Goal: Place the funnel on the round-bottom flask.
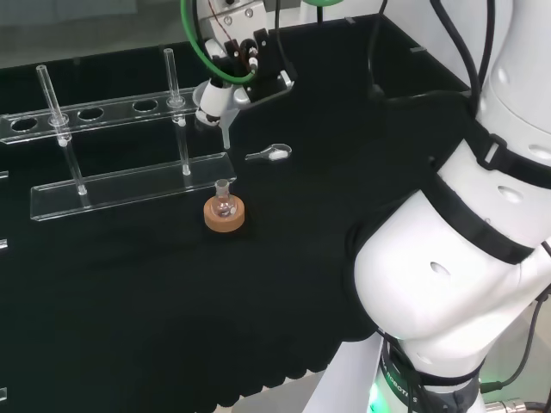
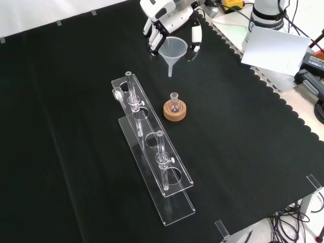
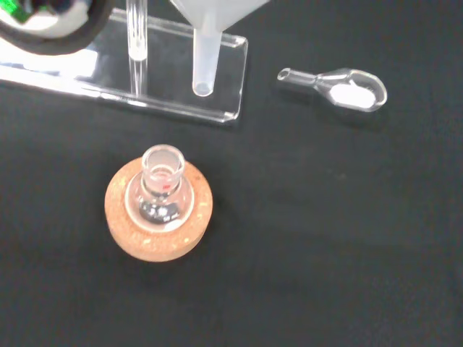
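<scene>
Funnel (image 2: pixel 174 49): translucent white plastic cone with a narrow straight stem, held upright in the air, stem pointing down. It looks light and stiff, smooth enough to slip. It hangs above the desk (image 2: pixel 243 131), up and away from the flask in the front view, not yet over the neck.
Robot hand (image 2: pixel 167 23): black and white, fingers curled around the funnel's wide rim, grasping it. Holding at the rim seems the sensible place, as it leaves the stem free to enter the neck.
Round-bottom flask (image 2: pixel 174 104): small clear glass bulb with a short open neck, probably fragile, easy to knock over.
Cork ring (image 2: pixel 175 112): tan, grainy stand; the flask sits upright in its middle.
Test tube rack (image 2: pixel 152 152): clear plastic, long, just beside the flask, holding upright glass tubes.
Glass scoop (image 3: pixel 340 88): small, clear, lying flat on the cloth with white powder in its bowl.
Desk surface: matte black cloth.
</scene>
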